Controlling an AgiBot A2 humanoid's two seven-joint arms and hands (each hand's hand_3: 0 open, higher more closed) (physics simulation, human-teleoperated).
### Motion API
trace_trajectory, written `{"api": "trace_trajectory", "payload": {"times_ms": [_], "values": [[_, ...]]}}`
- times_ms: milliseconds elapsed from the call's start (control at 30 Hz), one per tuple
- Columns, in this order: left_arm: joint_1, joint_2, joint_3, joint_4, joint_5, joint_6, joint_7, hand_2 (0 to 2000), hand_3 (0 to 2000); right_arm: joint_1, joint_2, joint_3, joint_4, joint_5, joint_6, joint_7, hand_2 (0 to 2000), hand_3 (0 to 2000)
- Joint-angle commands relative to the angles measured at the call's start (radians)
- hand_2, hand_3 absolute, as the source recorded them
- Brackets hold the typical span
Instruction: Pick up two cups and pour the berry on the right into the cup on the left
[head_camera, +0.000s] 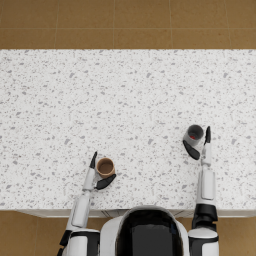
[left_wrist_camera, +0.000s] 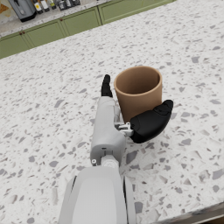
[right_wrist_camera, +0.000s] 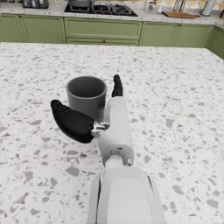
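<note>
Left hand (head_camera: 98, 175) cradles the brown cup (head_camera: 105, 167) near the bench's (head_camera: 125, 100) front edge, right hand (head_camera: 200, 145) the grey cup (head_camera: 194, 134) holding the berry (head_camera: 193, 135); fingers apart around each, poised for lifting.

I see a white speckled terrazzo counter (head_camera: 125, 100) filling most of the head view, with brown tiled floor (head_camera: 125, 22) past its far edge. The wrist views show green cabinets (right_wrist_camera: 103, 29) behind, a dark stovetop (right_wrist_camera: 100, 8), and some bottles (left_wrist_camera: 48, 5) (too small to identify).
</note>
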Motion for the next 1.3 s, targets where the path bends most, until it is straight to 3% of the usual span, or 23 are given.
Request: {"api": "trace_trajectory", "payload": {"times_ms": [33, 233, 633, 667, 700, 767, 833, 967, 1200, 1300], "values": [[0.004, 0.003, -0.002, -0.004, 0.0, 0.0, 0.0, 0, 0, 0.037, -0.005, 0.012, -0.048, 0.0, 0.0, 0.0, 0, 0], [0.004, 0.015, -0.004, 0.008, 0.0, 0.0, 0.0, 0, 0, 0.093, -0.022, 0.02, -0.146, 0.0, 0.0, 0.0, 0, 0], [0.055, 0.055, 0.008, 0.1, 0.0, 0.0, -0.003, 0, 0, 0.142, -0.045, 0.019, -0.205, 0.0, -0.002, 0.0, 0, 0], [0.06, 0.057, 0.009, 0.112, 0.0, 0.002, -0.004, 1361, 327, 0.142, -0.046, 0.022, -0.212, 0.0, -0.002, 0.0, 1361, 327], [0.061, 0.058, 0.013, 0.124, 0.0, -0.002, -0.005, 2000, 653, 0.137, -0.047, 0.019, -0.201, 0.0, 0.004, 0.001, 2000, 653], [0.064, 0.056, 0.026, 0.123, 0.0, -0.006, -0.009, 2000, 1280, 0.123, -0.049, 0.006, -0.175, 0.0, 0.026, 0.001, 2000, 1280], [0.063, 0.052, 0.025, 0.119, 0.001, 0.005, -0.012, 2000, 1280, 0.11, -0.052, -0.035, -0.121, 0.0, 0.031, 0.005, 2000, 1280], [0.058, 0.05, 0.046, -0.052, 0.001, -0.004, -0.005, 2000, 1280, 0.018, -0.061, -0.042, 0.152, 0.0, 0.049, 0.004, 2000, 1280], [0.163, 0.139, 0.124, -0.119, 0.0, -0.032, -0.003, 2000, 1280, -0.077, -0.065, 0.076, 0.454, 0.0, 0.058, 0.006, 2000, 1280], [0.213, 0.177, 0.158, -0.076, 0.031, -0.035, -0.003, 2000, 1280, -0.091, -0.065, 0.153, 0.546, 0.031, 0.062, 0.006, 2000, 1280]]}}
